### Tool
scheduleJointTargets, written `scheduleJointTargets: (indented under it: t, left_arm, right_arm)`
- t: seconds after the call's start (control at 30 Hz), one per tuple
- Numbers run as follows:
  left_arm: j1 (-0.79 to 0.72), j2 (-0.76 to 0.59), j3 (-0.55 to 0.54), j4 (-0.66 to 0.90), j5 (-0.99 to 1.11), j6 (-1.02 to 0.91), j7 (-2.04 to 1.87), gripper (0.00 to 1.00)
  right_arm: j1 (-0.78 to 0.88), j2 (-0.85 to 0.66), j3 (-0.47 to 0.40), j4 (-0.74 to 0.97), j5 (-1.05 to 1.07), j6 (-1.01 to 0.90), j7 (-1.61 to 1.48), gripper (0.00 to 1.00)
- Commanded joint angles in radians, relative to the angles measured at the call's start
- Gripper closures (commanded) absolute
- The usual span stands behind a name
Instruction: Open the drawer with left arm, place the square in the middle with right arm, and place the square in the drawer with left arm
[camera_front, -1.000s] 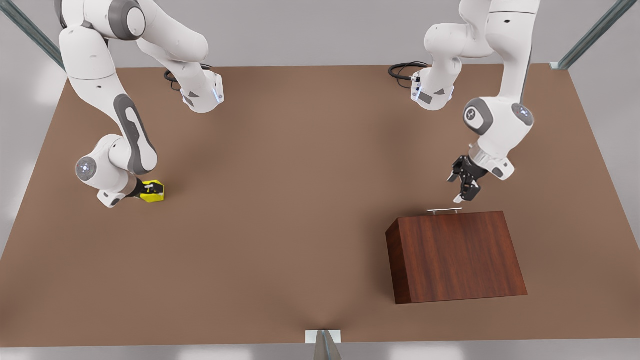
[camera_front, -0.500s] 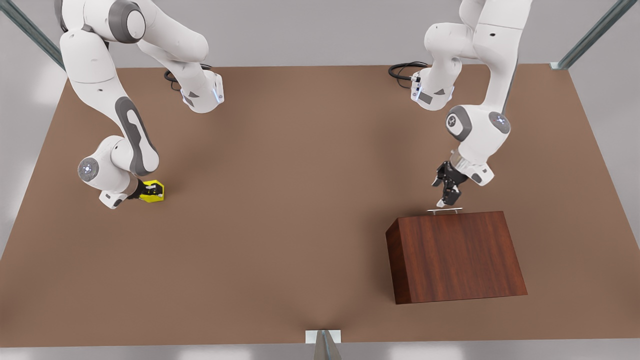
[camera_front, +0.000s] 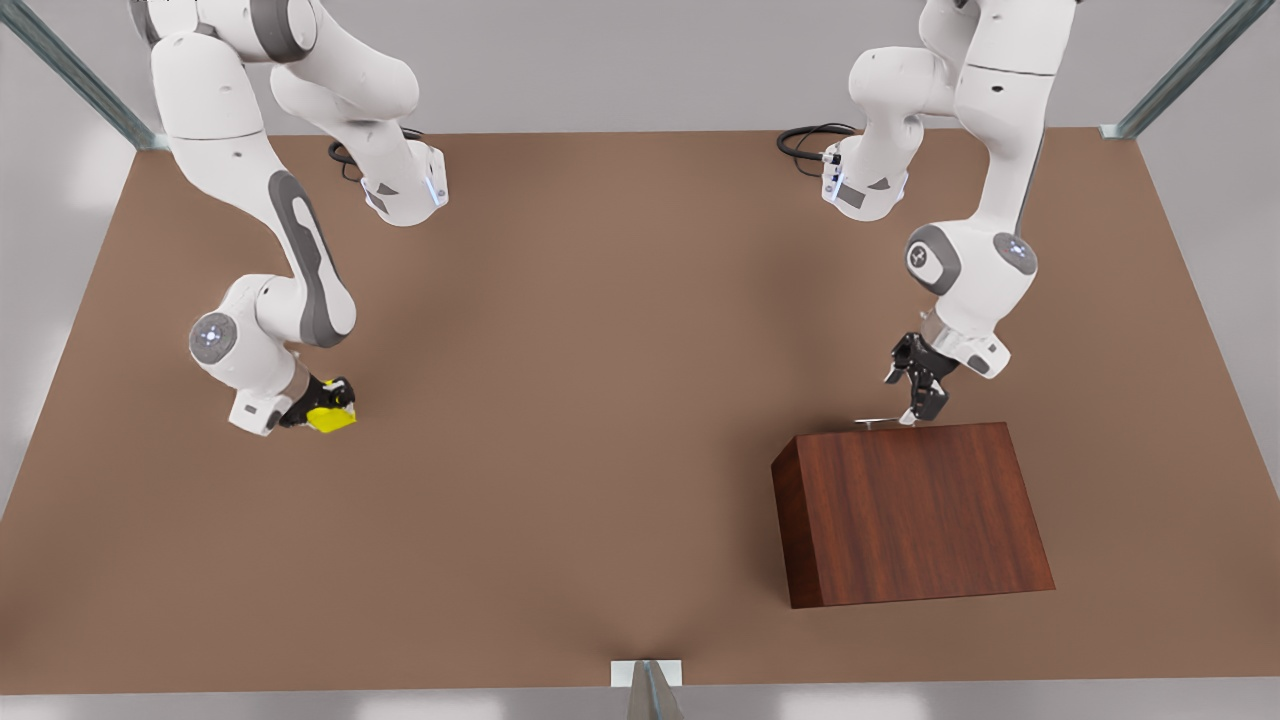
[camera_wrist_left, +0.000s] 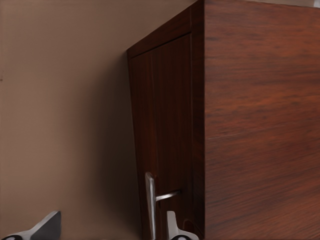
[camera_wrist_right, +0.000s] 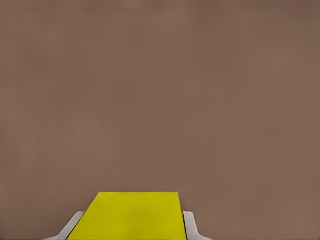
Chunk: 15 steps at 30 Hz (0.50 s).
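So the right arm's black two-finger gripper (camera_front: 335, 408), over on the front view's left, has its fingers (camera_wrist_right: 192, 227) clamped on either side of the small bright yellow cube (camera_front: 331, 419), holding it low over the matte brown bench (camera_front: 600, 400), well apart from the cabinet. The left arm's gripper (camera_front: 915, 412) sits at the slim silver bar handle (camera_wrist_left: 150, 205) of the dark reddish-brown wood-grain drawer (camera_wrist_left: 165, 125), fingers (camera_wrist_left: 172, 225) spread with the bar between them, not clenched. The drawer front looks flush with the boxy wooden cabinet (camera_front: 910, 510), so it's not pulled out.
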Motion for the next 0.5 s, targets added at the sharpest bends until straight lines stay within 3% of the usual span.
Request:
scheduleJointTargets:
  t: [0.0, 0.1, 0.17, 0.27, 0.47]
  left_arm:
    - [-0.015, 0.003, 0.0, 0.0, -0.001, 0.022, -0.006, 0.0]
    - [-0.014, 0.005, 0.0, 0.0, -0.001, 0.022, -0.006, 0.0]
    - [-0.014, 0.008, 0.0, 0.0, -0.001, 0.022, -0.006, 0.0]
    - [-0.015, 0.014, 0.0, 0.0, -0.001, 0.024, -0.006, 0.0]
    - [-0.015, 0.018, 0.0, 0.0, -0.001, 0.022, -0.006, 0.0]
  right_arm:
    - [0.107, 0.012, 0.001, 0.046, -0.014, 0.002, 0.037, 0.34]
    - [0.296, 0.071, 0.001, 0.164, -0.044, -0.015, 0.124, 0.34]
    - [0.439, 0.179, 0.003, 0.37, -0.04, -0.143, 0.178, 0.33]
    - [0.497, 0.303, 0.096, 0.558, -0.034, -0.174, 0.185, 0.33]
    - [0.753, 0.569, 0.062, 0.9, -0.032, -0.185, 0.529, 0.32]
